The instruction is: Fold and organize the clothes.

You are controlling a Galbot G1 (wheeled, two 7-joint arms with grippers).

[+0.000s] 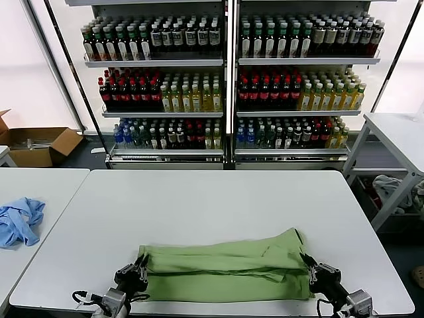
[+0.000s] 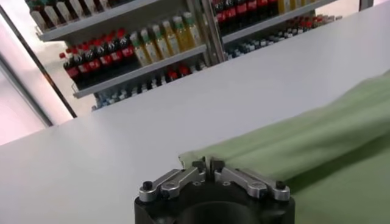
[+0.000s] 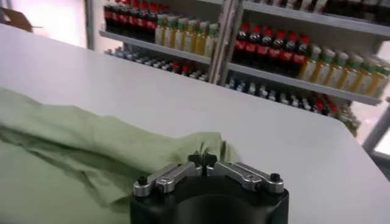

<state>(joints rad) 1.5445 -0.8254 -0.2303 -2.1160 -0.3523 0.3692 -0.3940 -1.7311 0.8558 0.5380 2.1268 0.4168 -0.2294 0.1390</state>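
Observation:
The light green polo shirt (image 1: 225, 268) lies folded into a long band across the near part of the white table (image 1: 212, 199). Its buttons and logo are hidden. My left gripper (image 1: 137, 270) is at the shirt's left end, shut with its tips pinching the cloth's corner; in the left wrist view (image 2: 207, 165) the shirt (image 2: 317, 134) runs away from it. My right gripper (image 1: 309, 267) is at the shirt's right end, shut on the bunched edge; in the right wrist view (image 3: 202, 161) the shirt (image 3: 73, 140) also shows.
A light blue garment (image 1: 20, 222) lies on a second table to the left. Shelves of bottles (image 1: 225, 79) stand behind the table. A cardboard box (image 1: 36, 146) sits on the floor at back left. Another white table (image 1: 397, 132) stands at the right.

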